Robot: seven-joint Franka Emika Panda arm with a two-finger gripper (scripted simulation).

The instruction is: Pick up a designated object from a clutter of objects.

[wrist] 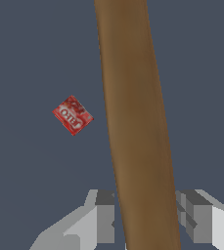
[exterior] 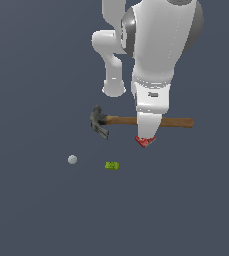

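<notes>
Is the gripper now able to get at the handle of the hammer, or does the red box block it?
Probably yes. In the wrist view the hammer handle runs between the fingers of the gripper; the red box lies apart, beside it.

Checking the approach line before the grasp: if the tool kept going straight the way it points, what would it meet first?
The hammer handle: in the wrist view it runs between the tool's open fingers. Whether they already touch it is unclear. The red box lies off to one side.
</notes>
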